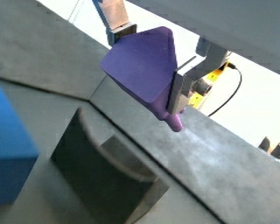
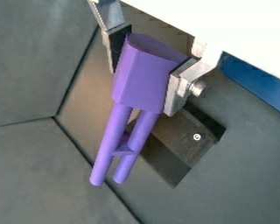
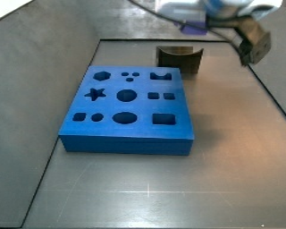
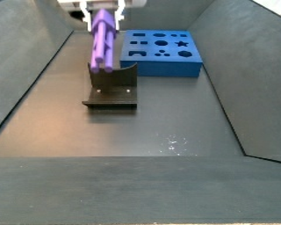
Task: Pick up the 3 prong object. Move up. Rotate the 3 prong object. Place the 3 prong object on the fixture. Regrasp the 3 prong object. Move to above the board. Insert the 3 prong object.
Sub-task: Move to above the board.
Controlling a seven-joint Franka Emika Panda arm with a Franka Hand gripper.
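My gripper is shut on the 3 prong object, a purple peg whose block end sits between the silver fingers. Its long prongs point down and away from the jaws. In a side view the 3 prong object hangs in the gripper just above the fixture, a dark block with a scooped top. A wrist view shows the peg's flat purple face over the fixture. The blue board lies beyond the fixture. In a side view the gripper is above the fixture.
The blue board with its shaped holes sits at one side of the grey floor. Sloped dark walls enclose the work area on both sides. A black cable runs outside the wall.
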